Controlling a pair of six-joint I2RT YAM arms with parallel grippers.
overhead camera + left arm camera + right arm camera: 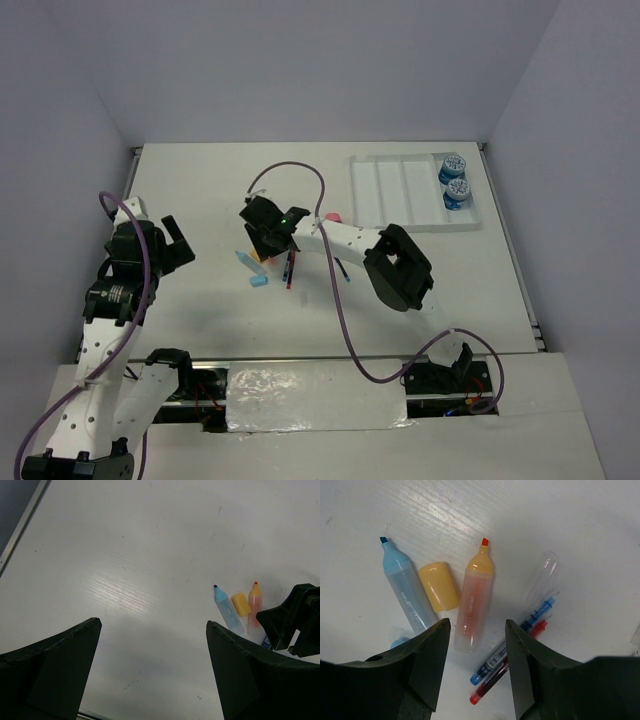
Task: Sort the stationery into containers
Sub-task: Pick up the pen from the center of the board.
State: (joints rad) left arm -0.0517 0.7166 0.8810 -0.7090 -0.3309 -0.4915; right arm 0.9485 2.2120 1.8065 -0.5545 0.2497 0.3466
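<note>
- Hovering over the loose stationery, the right gripper [477,623] stands half-spread and holds nothing, its fingers on either side of the rear end of an uncapped orange translucent highlighter [476,592].
- That highlighter lies flat on the white table [600,525], its long axis running straight away from the wrist, so the jaws would close across its barrel.
- Just beside it lie a yellow cap [439,586] and a light-blue highlighter [406,592] on one side, a thin blue pen [512,642] and a thin red pen [487,687] on the other.
- The left gripper [153,624] hangs wide open over bare table, well apart; the right arm is nearer.
- The white four-compartment plastic tray [385,190] sits beyond to the right, with two round blue rolls [453,167] in its end compartment.
</note>
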